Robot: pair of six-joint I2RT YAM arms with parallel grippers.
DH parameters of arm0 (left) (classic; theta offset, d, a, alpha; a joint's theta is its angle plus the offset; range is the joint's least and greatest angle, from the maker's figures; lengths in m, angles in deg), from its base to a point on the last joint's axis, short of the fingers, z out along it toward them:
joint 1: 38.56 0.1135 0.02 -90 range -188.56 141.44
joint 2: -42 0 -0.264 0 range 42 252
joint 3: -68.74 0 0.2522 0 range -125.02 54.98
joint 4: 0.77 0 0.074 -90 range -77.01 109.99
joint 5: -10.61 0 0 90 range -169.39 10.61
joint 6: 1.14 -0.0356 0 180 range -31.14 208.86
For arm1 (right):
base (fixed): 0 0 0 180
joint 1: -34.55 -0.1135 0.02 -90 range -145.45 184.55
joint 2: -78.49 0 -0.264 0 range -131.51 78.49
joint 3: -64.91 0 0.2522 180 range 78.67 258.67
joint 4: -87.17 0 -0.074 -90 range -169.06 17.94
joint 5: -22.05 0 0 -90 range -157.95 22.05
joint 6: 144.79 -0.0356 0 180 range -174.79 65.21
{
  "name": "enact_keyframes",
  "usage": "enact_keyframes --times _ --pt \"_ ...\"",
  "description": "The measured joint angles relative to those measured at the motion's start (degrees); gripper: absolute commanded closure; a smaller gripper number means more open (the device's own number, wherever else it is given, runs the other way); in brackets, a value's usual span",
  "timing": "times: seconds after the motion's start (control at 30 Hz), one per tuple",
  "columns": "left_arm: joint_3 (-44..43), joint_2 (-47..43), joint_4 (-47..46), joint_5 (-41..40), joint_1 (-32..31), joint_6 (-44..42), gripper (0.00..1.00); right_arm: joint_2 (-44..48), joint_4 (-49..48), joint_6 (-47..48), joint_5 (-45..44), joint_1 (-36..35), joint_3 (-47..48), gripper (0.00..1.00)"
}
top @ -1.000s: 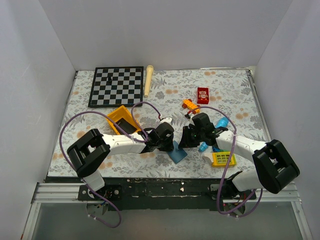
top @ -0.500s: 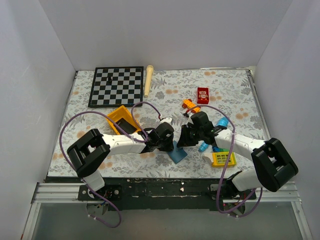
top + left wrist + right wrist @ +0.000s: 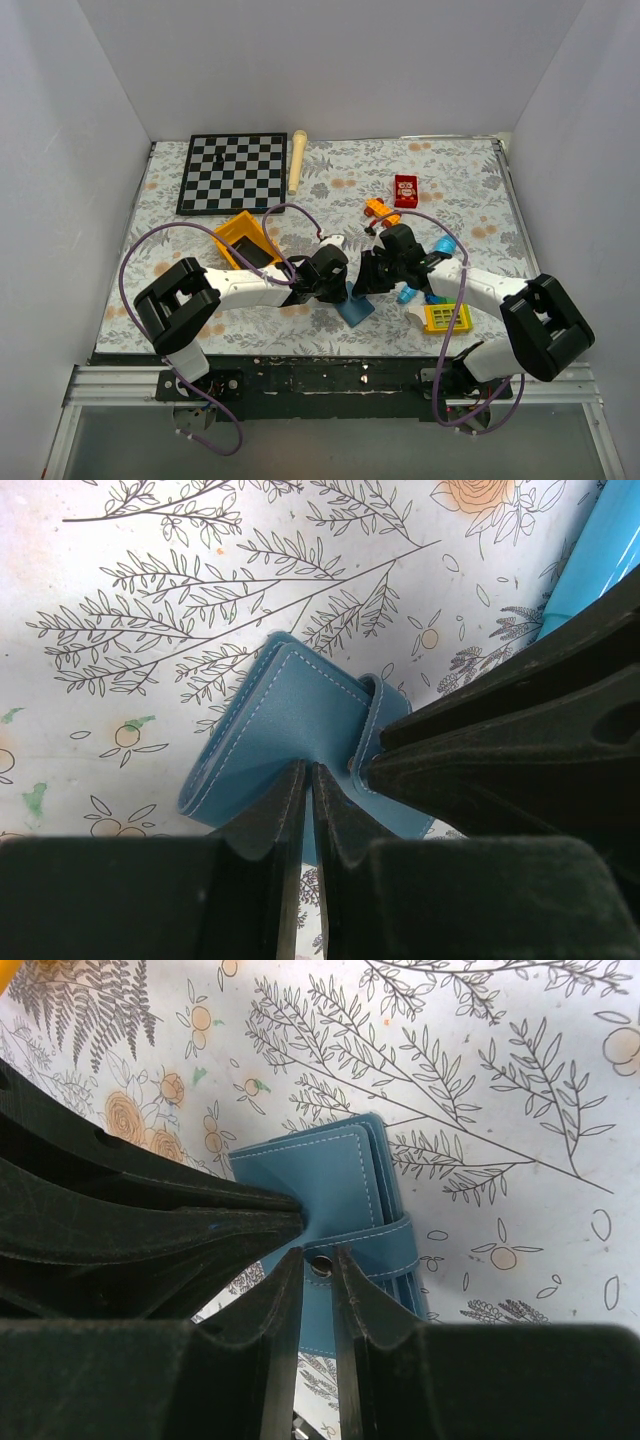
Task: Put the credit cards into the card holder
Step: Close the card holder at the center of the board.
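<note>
I'm looking down on the floral table (image 3: 470,170), with the chessboard (image 3: 232,173) at its far left and the yellow tray (image 3: 232,232) nearer, beside the left arm. Both arms reach inward and meet near the middle of the front edge. The card holder (image 3: 354,308) lies there on the cloth, right under the two wrists and a little nearer the bases than they are.

It is folded shut with the stitched cover facing up. It sits as a diamond from above, corners pointing toward and away from me. It is close to square, so I can't name a long axis.

The left gripper (image 3: 309,805) comes at the holder from one side. Its jaws are drawn almost together, with only a thin slit between them, and a sliver of blue cover shows in that slit. From its camera the folded spine points away to the upper left.

The right gripper (image 3: 318,1285) faces it from the other side, close enough that each arm's dark fingers fill part of the other's camera. Its jaws are pinched nearly closed over the snap tab (image 3: 385,1245), which wraps around the holder's edge. The small metal stud (image 3: 320,1264) sits right at the fingertips.
</note>
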Motion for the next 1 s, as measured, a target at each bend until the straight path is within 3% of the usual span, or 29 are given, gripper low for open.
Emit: enact_keyframes --times 1.0 --pt "0.0 0.0 -0.1 0.0 0.0 0.0 0.93 -1.0 -0.4 -0.5 0.2 -1.3 -1.4 0.76"
